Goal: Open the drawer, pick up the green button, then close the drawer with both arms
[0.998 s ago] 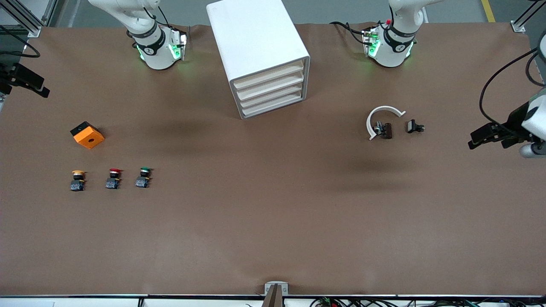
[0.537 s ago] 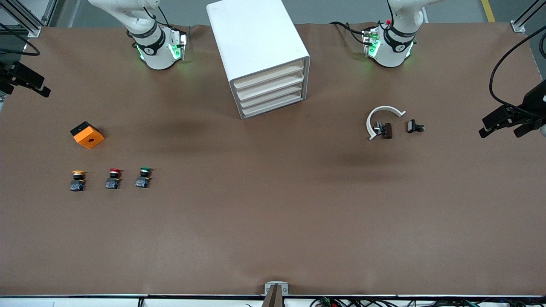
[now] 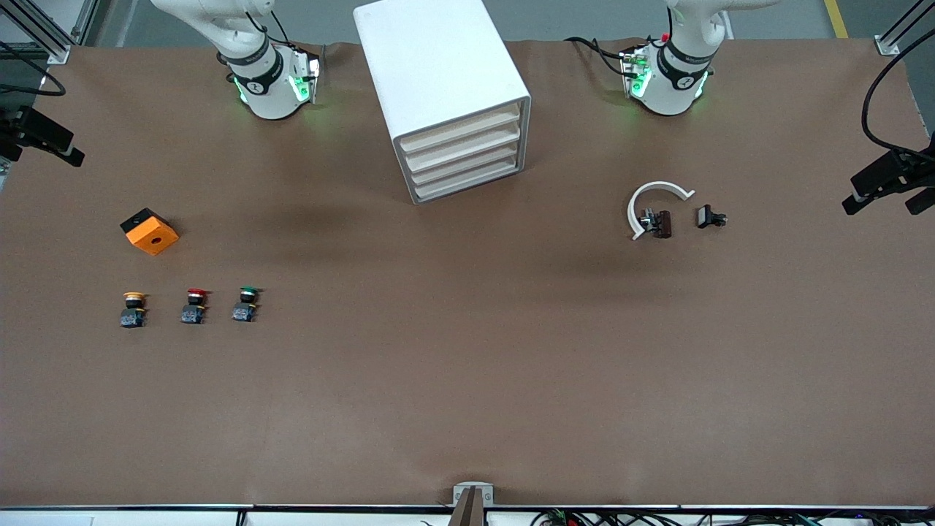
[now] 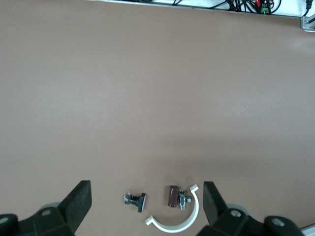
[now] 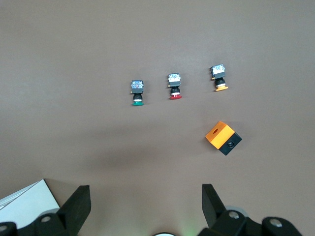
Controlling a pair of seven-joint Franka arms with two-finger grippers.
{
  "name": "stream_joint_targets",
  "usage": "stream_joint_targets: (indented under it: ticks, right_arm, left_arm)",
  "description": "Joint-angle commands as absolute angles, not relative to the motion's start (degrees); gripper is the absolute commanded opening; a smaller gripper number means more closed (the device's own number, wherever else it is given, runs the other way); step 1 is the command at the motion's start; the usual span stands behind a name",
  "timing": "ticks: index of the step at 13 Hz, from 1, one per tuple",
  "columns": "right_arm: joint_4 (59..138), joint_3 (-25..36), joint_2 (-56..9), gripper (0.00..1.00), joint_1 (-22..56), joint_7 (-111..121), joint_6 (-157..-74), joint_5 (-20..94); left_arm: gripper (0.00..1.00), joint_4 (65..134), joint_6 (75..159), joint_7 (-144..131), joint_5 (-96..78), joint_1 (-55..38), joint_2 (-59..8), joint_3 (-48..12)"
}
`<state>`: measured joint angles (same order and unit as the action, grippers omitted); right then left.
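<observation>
My left gripper (image 3: 887, 186) has drawn back over the last second, out from above the table (image 3: 467, 409) to its edge at the left arm's end, and it now hangs there with jaws spread and nothing between them; in its wrist view the fingers (image 4: 78, 201) stand wide above the white clip and the two small parts on the table. My right gripper (image 3: 40, 139) has barely shifted: it hangs at the edge at the right arm's end, also spread and empty, fingers (image 5: 78, 204) wide apart. I read this as both arms parked clear of the work, with no step of the task begun. The cabinet (image 3: 438, 73) stands midway along the edge where the arms are mounted, all four drawers pushed in; the lowest drawer (image 3: 467, 184) is shut, so I cannot see what, if anything, is in it or in the three above. The green-capped button (image 3: 246, 304) lies out on the open table toward the right arm's end, last in a row with the red-capped button (image 3: 194, 305) and the yellow-capped button (image 3: 133, 309), not in any drawer. An orange block (image 3: 150, 231) lies farther from the front camera than that row. Toward the left arm's end lie a white curved clip (image 3: 652, 204) with a brown part (image 3: 661, 223) touching it and a small black part (image 3: 708, 217) just beside.
</observation>
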<state>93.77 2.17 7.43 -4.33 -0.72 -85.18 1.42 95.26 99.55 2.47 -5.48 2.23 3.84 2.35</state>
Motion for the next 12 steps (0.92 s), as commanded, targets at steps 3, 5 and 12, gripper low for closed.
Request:
stream_joint_targets:
  ticks: [3, 5, 12]
  right_arm:
    - [95.3, 2.2, 9.1, 1.0, -4.2, -1.1, -85.4, 2.1]
    - [95.3, 2.1, 9.1, 1.0, -4.0, -1.1, -85.3, 1.9]
    - [95.4, 2.0, 9.2, 1.0, -3.1, -1.2, -85.4, 1.6]
  left_arm:
    - [1.0, 93.1, 94.3, -1.3, -3.6, 2.5, 4.4, -1.6]
    - [1.0, 91.6, 93.7, -1.6, -3.6, 2.4, 4.3, -1.6]
    - [1.0, 91.2, 91.6, -1.0, -2.5, 2.2, 4.1, -2.4]
